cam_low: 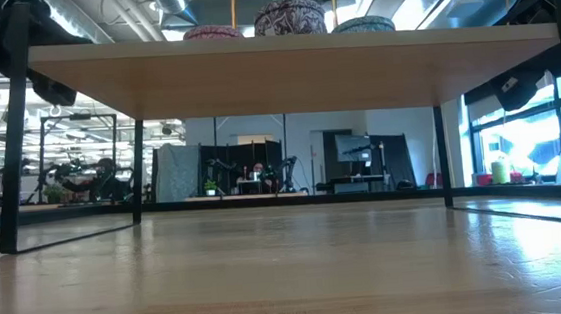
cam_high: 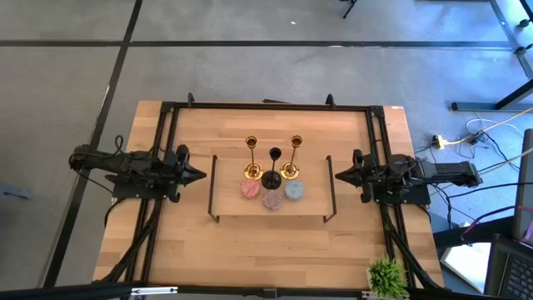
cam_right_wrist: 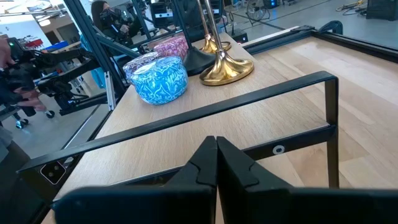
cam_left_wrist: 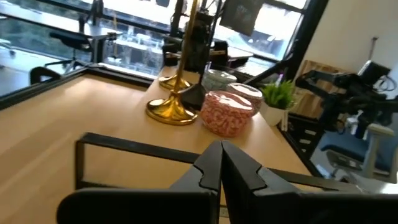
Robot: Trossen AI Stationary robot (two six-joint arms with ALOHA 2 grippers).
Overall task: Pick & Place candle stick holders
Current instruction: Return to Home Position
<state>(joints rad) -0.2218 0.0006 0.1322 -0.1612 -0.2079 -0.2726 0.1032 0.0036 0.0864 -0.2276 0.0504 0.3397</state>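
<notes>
Wood table (cam_high: 250, 258), bare lab floor around. Left gripper (cam_high: 200, 175) just outside shelf (cam_high: 250, 210) left rail, fingers together, empty. On shelf, mid-back: left gold stem (cam_high: 252, 157), black stem (cam_high: 274, 167), right gold stem (cam_high: 294, 155). In front, close-set: pink round (cam_high: 250, 189), mauve round (cam_high: 272, 199), blue round (cam_high: 293, 190). Stems likely slick, tippy: take low, above foot. Rounds likely stable: pinch across sides. Right gripper (cam_high: 336, 174) outside right rail, fingers together, empty.

Bare shelf (cam_high: 229, 200) around 6 clustered holders (cam_high: 272, 180)
</notes>
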